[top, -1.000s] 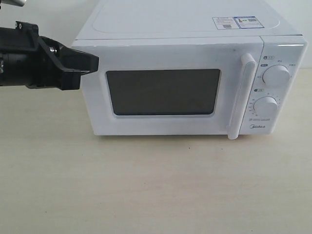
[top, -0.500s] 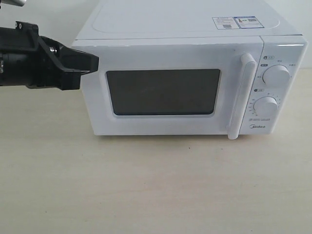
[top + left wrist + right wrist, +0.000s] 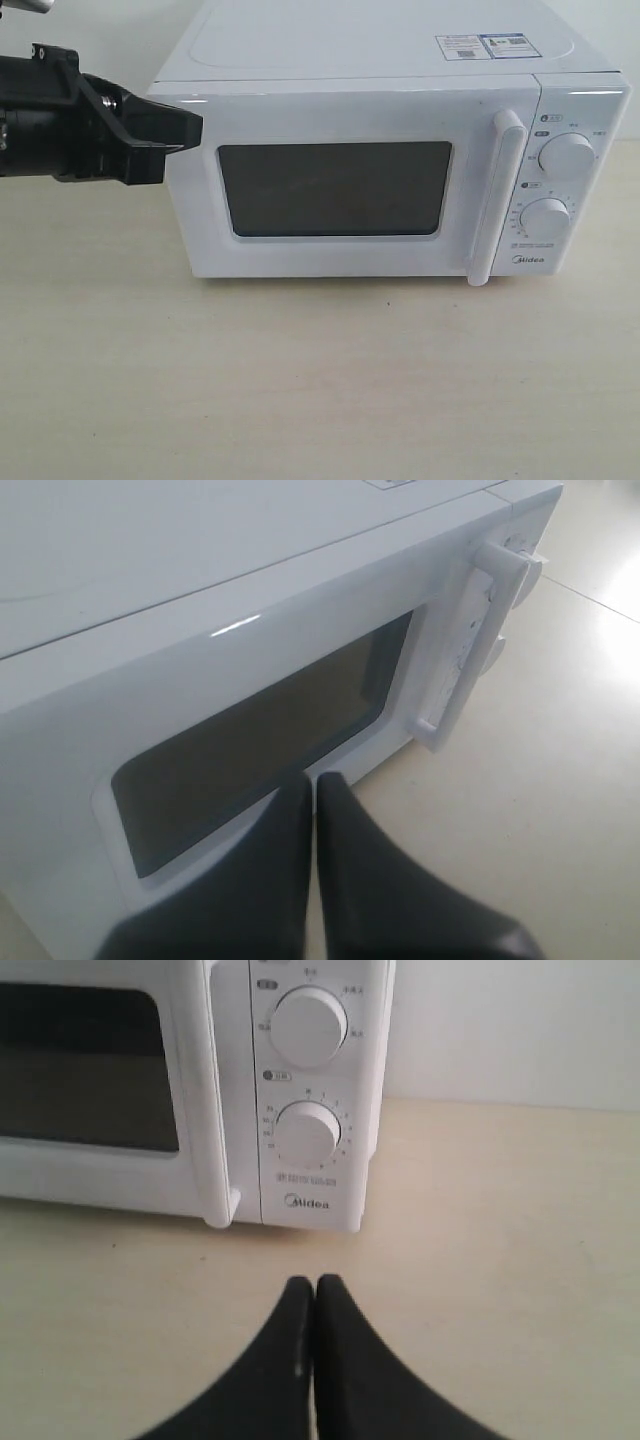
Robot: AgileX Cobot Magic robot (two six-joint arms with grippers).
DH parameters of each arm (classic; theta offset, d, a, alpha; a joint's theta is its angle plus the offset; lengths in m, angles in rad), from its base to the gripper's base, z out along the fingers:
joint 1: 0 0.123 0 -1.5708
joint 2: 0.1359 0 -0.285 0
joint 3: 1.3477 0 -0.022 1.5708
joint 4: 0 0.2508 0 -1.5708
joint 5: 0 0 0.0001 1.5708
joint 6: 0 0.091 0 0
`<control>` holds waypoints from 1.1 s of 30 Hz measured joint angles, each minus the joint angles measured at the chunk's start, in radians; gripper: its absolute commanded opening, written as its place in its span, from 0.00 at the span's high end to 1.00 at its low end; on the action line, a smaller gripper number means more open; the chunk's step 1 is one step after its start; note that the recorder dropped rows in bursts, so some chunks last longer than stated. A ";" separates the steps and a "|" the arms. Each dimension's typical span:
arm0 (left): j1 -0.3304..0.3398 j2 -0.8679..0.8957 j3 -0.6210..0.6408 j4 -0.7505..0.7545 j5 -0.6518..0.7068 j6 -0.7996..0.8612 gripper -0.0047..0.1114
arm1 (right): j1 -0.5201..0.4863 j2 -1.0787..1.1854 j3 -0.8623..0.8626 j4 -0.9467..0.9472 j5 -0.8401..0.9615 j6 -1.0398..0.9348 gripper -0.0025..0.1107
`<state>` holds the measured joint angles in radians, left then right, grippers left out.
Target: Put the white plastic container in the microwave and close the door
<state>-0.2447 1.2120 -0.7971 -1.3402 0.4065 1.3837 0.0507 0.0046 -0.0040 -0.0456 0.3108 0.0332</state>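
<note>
The microwave (image 3: 380, 60) is sitting on the tabletop (image 3: 300, 380) with its door (image 3: 340, 260) lying flush, apparently shut. The container is showing nowhere; the dark window is hiding the inside, so I cannot tell whether it is in there. The left tool (image 3: 190, 125) is hovering at the microwave's upper hinge-side corner, fingers pressed together and gripping nothing. The right tool (image 3: 315, 1285) is hanging likewise pinched and empty, low before the knobs (image 3: 308, 1135). The risk, I judge, is the left tool nudging that corner and skidding the microwave, or the door sitting unlatched.
</note>
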 measured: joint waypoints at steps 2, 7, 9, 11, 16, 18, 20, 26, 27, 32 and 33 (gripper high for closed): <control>0.000 0.000 0.000 0.000 0.000 0.000 0.93 | 0.000 0.000 0.000 0.000 0.020 -0.006 0.98; 0.000 0.000 0.000 0.000 0.000 0.000 0.93 | -0.002 0.000 0.004 0.000 0.033 -0.016 0.98; 0.000 0.000 0.000 0.000 0.000 0.000 0.93 | -0.002 0.000 0.004 0.000 0.034 -0.016 0.98; 0.000 0.000 0.000 0.000 0.000 0.000 0.93 | -0.006 0.000 0.004 0.000 0.035 -0.018 0.98; 0.000 0.000 0.000 0.000 0.000 0.000 0.93 | -0.067 0.000 0.004 0.000 0.035 -0.022 0.98; 0.000 0.000 0.000 0.000 0.000 0.000 0.93 | -0.072 0.000 0.004 0.000 0.035 -0.022 0.98; 0.000 0.000 0.000 0.000 0.000 0.000 0.93 | -0.073 0.000 0.004 0.000 0.038 -0.022 0.98; 0.000 0.000 0.000 0.000 0.000 0.000 0.93 | -0.075 0.000 0.004 0.000 0.041 -0.022 0.98; 0.000 0.000 0.000 0.000 0.000 0.000 0.93 | -0.075 0.000 0.004 0.000 0.041 -0.022 0.98; 0.000 0.000 0.000 0.000 0.000 0.000 0.93 | -0.075 0.000 0.004 0.000 0.041 -0.018 0.98; 0.000 0.000 0.000 0.000 0.000 0.000 0.93 | -0.075 0.000 0.004 0.000 0.041 -0.018 0.98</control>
<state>-0.2447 1.2120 -0.7971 -1.3402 0.4065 1.3837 -0.0238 0.0046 0.0005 -0.0456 0.3520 0.0147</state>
